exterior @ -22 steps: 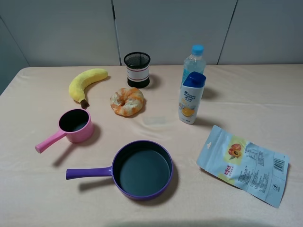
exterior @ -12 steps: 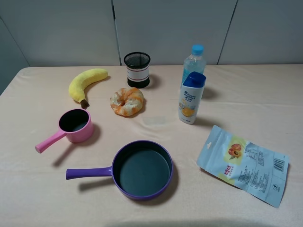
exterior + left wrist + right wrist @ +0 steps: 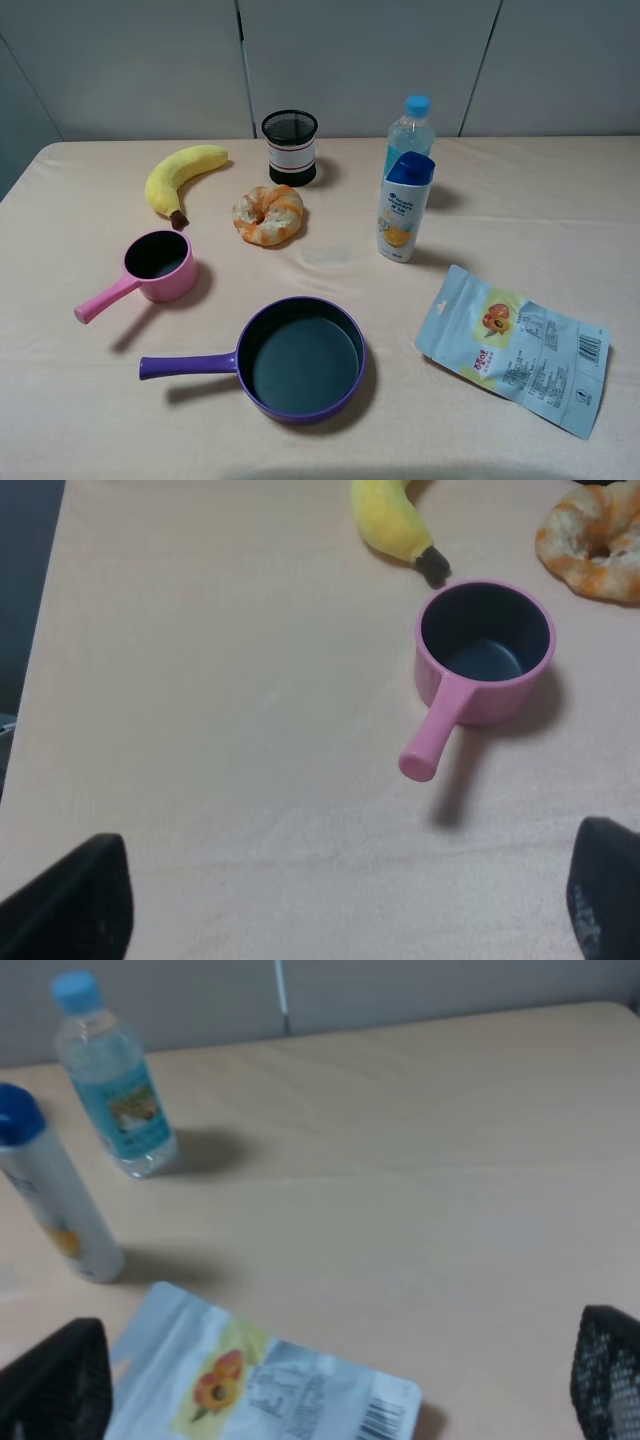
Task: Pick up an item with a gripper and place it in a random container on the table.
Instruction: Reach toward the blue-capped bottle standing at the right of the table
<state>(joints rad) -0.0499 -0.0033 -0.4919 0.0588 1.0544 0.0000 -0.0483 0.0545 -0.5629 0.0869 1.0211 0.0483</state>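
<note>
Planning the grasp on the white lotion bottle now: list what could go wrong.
The white bottle stands tall and narrow; a sideways nudge could topple it.
The water bottle stands just behind it; reaching too deep may knock that over.
The purple pan is shallow; the bottle might roll out.

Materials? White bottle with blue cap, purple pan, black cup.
White bottle: apparently opaque plastic, smooth, printed label. Purple pan: glossy purple outside, dark matte inside; coated metal or plastic, can't tell. Black cup: fine see-through mesh, probably metal, with a white band.
</note>
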